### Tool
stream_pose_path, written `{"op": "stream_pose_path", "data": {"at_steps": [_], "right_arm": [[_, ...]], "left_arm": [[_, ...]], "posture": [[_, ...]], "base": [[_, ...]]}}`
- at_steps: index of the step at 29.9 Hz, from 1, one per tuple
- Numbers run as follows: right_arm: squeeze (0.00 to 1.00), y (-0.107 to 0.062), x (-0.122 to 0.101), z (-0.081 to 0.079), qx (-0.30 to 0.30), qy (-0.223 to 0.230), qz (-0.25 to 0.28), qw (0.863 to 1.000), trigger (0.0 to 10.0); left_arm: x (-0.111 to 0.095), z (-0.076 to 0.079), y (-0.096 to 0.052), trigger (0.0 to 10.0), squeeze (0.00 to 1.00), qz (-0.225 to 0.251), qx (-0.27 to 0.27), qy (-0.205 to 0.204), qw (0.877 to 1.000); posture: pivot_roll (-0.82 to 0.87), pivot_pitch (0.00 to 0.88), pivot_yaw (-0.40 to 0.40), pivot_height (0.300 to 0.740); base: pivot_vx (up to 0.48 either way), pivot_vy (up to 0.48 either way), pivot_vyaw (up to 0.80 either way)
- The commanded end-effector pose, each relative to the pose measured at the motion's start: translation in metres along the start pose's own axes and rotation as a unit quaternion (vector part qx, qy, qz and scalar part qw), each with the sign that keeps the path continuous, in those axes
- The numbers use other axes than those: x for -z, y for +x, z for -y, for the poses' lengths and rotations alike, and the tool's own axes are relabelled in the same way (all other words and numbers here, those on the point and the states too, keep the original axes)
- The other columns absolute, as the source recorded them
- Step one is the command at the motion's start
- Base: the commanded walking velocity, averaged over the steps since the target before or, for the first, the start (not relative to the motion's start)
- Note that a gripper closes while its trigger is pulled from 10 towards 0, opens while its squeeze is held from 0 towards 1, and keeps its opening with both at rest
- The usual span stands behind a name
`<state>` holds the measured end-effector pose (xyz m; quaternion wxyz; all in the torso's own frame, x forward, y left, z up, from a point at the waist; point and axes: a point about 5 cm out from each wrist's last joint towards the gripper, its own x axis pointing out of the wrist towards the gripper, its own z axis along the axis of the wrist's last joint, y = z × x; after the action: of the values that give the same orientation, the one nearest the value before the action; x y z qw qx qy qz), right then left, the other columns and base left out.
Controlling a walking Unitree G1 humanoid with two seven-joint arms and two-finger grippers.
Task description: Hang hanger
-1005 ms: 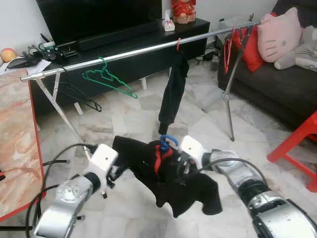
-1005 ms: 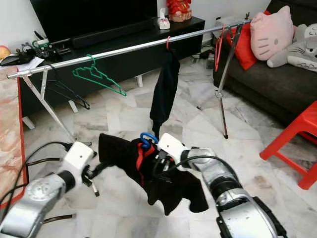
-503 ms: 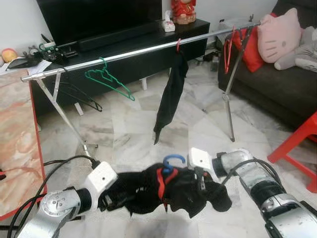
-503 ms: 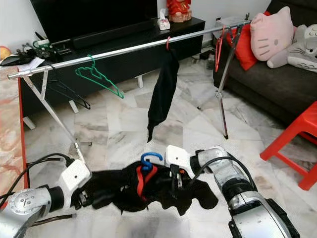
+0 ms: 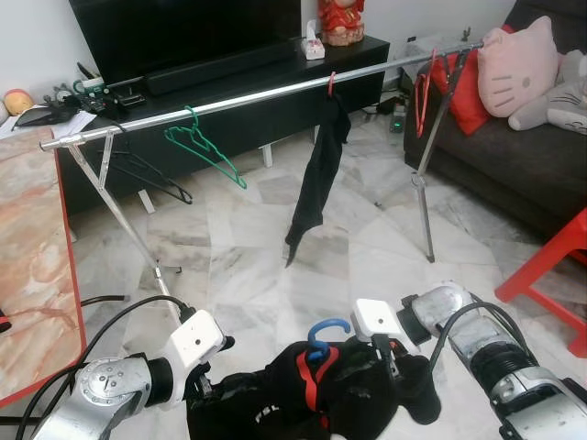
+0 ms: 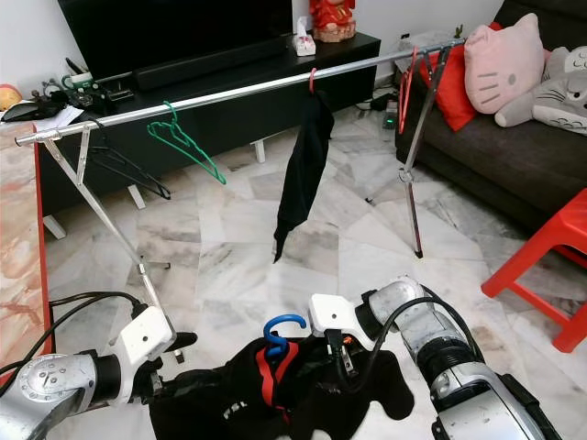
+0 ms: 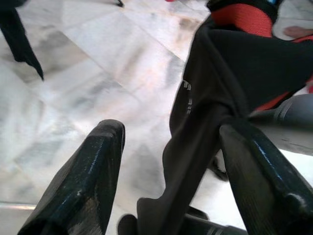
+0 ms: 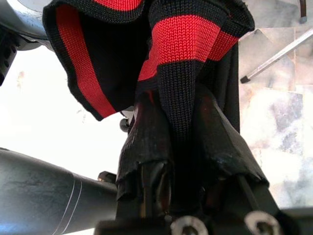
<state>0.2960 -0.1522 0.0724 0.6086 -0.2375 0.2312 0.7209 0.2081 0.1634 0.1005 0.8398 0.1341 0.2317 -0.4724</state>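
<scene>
With the right gripper [image 8: 181, 161] clamped on the black shirt [image 5: 358, 394] and the left gripper [image 7: 171, 161] spread open beside it, I'd lift the blue hanger hook [image 5: 326, 332] up over the silver rail [image 5: 248, 96].

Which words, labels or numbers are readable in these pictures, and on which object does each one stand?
No text is fully readable.
Short white print on the black garment: too blurred to read.
Small white mark on the same garment, in the left wrist view: too small to read.

Black shirt [image 5: 275, 412] bottom cut off; blue hanger [image 5: 323, 335] body buried.
</scene>
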Motion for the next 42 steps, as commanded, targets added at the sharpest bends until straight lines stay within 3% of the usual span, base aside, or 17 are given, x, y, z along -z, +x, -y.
{"op": "stream_pose_path", "data": {"at_steps": [1, 10, 17, 18, 19, 20, 21, 22, 26, 42], "right_arm": [[0.0, 0.005, -0.013, 0.004, 0.0, -0.038, 0.007, 0.999, 0.0], [0.0, 0.023, -0.038, 0.007, 0.002, -0.082, 0.042, 0.996, 0.0], [0.0, 0.026, -0.04, 0.005, 0.003, -0.084, 0.047, 0.995, 0.0], [0.0, 0.026, -0.041, 0.005, 0.004, -0.084, 0.047, 0.995, 0.0], [0.0, 0.026, -0.041, 0.005, 0.004, -0.084, 0.047, 0.995, 0.0], [0.0, 0.026, -0.041, 0.006, 0.006, -0.084, 0.047, 0.995, 0.0], [0.0, 0.026, -0.041, 0.006, 0.006, -0.084, 0.047, 0.995, 0.0], [0.0, 0.026, -0.042, 0.006, 0.007, -0.084, 0.048, 0.995, 0.0], [0.0, 0.026, -0.043, 0.007, 0.005, -0.085, 0.046, 0.995, 0.0], [0.0, 0.03, -0.044, 0.006, 0.006, -0.081, 0.049, 0.995, 0.0]], "left_arm": [[-0.007, 0.007, 0.004, 10.0, 0.0, 0.001, 0.033, 0.004, 0.999], [-0.02, 0.014, 0.032, 10.0, 0.0, 0.025, 0.046, -0.004, 0.999], [-0.021, 0.016, 0.039, 10.0, 0.0, 0.026, 0.042, -0.013, 0.999], [-0.019, 0.017, 0.04, 9.1, 0.0, 0.021, 0.043, -0.014, 0.999], [-0.019, 0.017, 0.04, 9.1, 0.0, 0.021, 0.043, -0.014, 0.999], [-0.018, 0.017, 0.04, 4.9, 0.0, 0.017, 0.041, -0.014, 0.999], [-0.018, 0.017, 0.04, 4.9, 0.0, 0.017, 0.041, -0.014, 0.999], [-0.015, 0.016, 0.04, 0.0, 0.0, 0.008, 0.038, -0.013, 0.999], [-0.008, 0.016, 0.039, 0.0, 0.0, -0.021, 0.042, 0.0, 0.999], [-0.011, 0.009, 0.042, 0.0, 0.0, -0.012, 0.014, 0.002, 1.0]], "posture": [[-0.07, 0.0, 0.043, 0.74], [-0.07, 0.0, 0.04, 0.74], [-0.07, 0.0, 0.038, 0.74], [-0.07, 0.0, 0.038, 0.74], [-0.07, 0.0, 0.038, 0.74], [-0.07, 0.0, 0.038, 0.74], [-0.07, 0.0, 0.038, 0.74], [-0.07, 0.0, 0.038, 0.74], [-0.07, 0.0, 0.038, 0.74], [-0.07, 0.0, 0.044, 0.74]], "base": [[0.0, 0.0, 0.0], [0.0, 0.0, 0.0], [0.0, 0.0, 0.0], [0.0, 0.0, 0.0], [0.0, 0.0, 0.0], [0.0, 0.0, 0.0], [0.0, 0.0, 0.0], [0.0, 0.0, 0.0], [0.0, 0.0, 0.0], [0.0, 0.0, 0.0]]}}
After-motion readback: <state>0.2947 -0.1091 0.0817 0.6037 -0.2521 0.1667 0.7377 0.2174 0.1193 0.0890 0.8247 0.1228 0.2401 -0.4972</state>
